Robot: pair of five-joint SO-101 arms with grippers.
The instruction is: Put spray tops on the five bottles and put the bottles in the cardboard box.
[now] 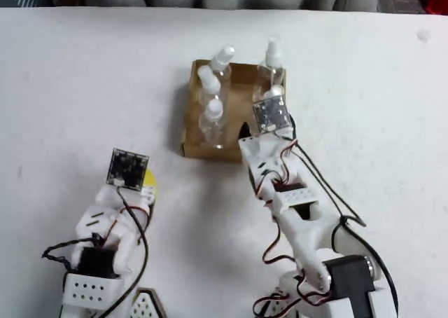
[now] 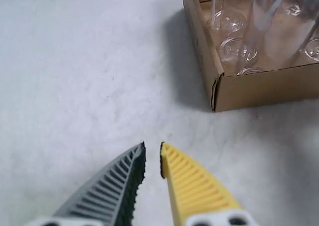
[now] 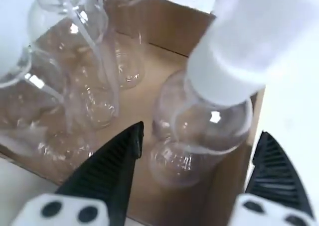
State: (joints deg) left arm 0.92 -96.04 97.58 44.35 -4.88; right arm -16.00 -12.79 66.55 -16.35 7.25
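Black fingers (image 3: 109, 171) of the right gripper (image 3: 199, 134) are the closest to us, and they are spread wide. Between them stands one clear bottle (image 3: 199, 156) with a white spray top (image 3: 239, 52) on its neck. We cannot tell if the pads touch its wall. This bottle is inside the cardboard box (image 3: 174, 32), close to the box wall on the right side of the gripper.

From the high view we count five bottles, each with one white top, and all five stand in the one box (image 1: 210, 151). To the left of the right gripper (image 1: 262, 97), three bottles (image 1: 212, 118) make a row along the opposite wall. Just beyond its tips, in the far corner, stands the fifth bottle (image 1: 271, 67).

The left gripper (image 2: 152, 154) hangs low over the white table (image 2: 75, 61). It has one grey finger (image 2: 114, 186) and one yellow finger (image 2: 192, 186), and they are almost pressed together, with a thin slit between the tips and nothing held. The box (image 2: 269, 89) lies ahead of these tips and to their right, near but not touching. Through its open top we see the round bottoms of the bottles.
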